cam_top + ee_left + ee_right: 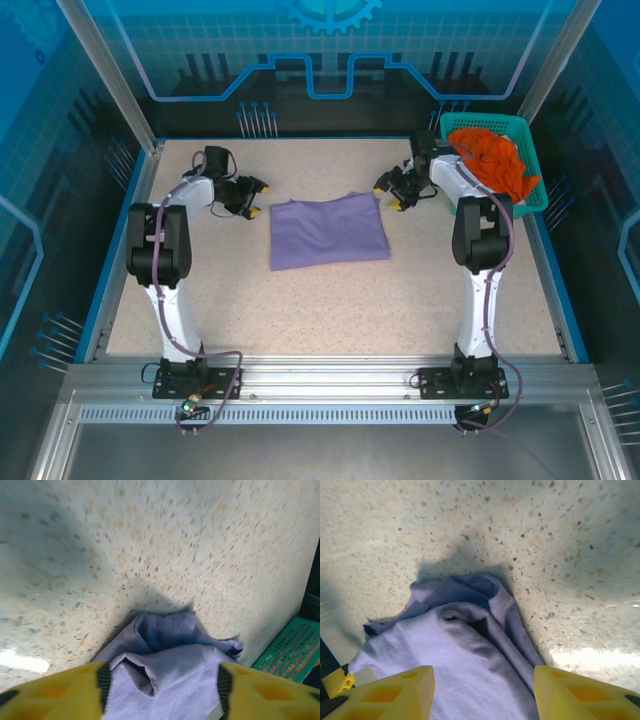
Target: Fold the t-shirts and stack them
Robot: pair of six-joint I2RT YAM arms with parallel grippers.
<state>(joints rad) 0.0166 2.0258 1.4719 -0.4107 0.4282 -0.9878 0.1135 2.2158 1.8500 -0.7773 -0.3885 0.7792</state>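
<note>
The lavender-purple t-shirt (328,232) lies folded into a rough rectangle in the middle of the table. My left gripper (250,198) is at its far left corner and my right gripper (395,192) at its far right corner. In the left wrist view the yellow fingers (65,692) stand apart over a rumpled corner of the purple shirt (170,680), not pinching it. The right wrist view is alike: my right gripper (482,690) is open above a creased purple corner (465,665). The orange t-shirt (497,160) sits bunched in the teal basket (530,195).
The teal mesh basket stands at the far right corner, its side showing in the left wrist view (290,647). Blue raised rims (560,280) border the speckled table (320,310). Bare tabletop lies in front of the purple shirt, between the two arms.
</note>
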